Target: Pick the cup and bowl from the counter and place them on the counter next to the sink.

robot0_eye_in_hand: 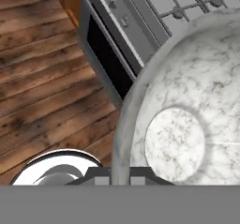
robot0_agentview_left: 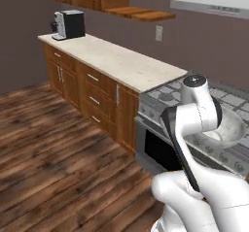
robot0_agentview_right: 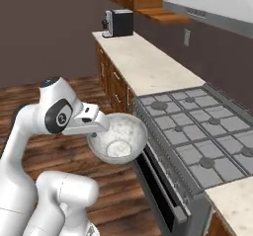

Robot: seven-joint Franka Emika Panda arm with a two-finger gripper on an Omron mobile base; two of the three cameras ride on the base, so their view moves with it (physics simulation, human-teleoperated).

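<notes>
Left base view: the white arm rises from the lower right, and its bent upper link hides most of the bowl point(robot0_agentview_left: 232, 129), whose pale grey rim curves out to the arm's right, above the front edge of the grey stovetop point(robot0_agentview_left: 168, 94). A cream, brown-speckled counter point(robot0_agentview_left: 116, 61) over wooden cabinets runs away to the upper left, with a black and silver coffee machine point(robot0_agentview_left: 68, 24) at its far end.

Right base view: the gripper point(robot0_agentview_right: 96, 126) reaches to the right from the arm and pinches the near rim of the bowl point(robot0_agentview_right: 118, 138), its jaws nearly together on the thin wall. The bowl hangs in the air, roughly level and open side up, over the wood floor point(robot0_agentview_right: 74, 146) just in front of the stove's front edge. It touches nothing but the gripper.

Hand view: the bowl point(robot0_eye_in_hand: 187, 124) is marbled white and grey, with a round flat bottom. The 2 dark fingertips point(robot0_eye_in_hand: 101, 175) straddle its rim at the lower edge. Beyond lie the oven door point(robot0_eye_in_hand: 105, 54) and floorboards.
</notes>
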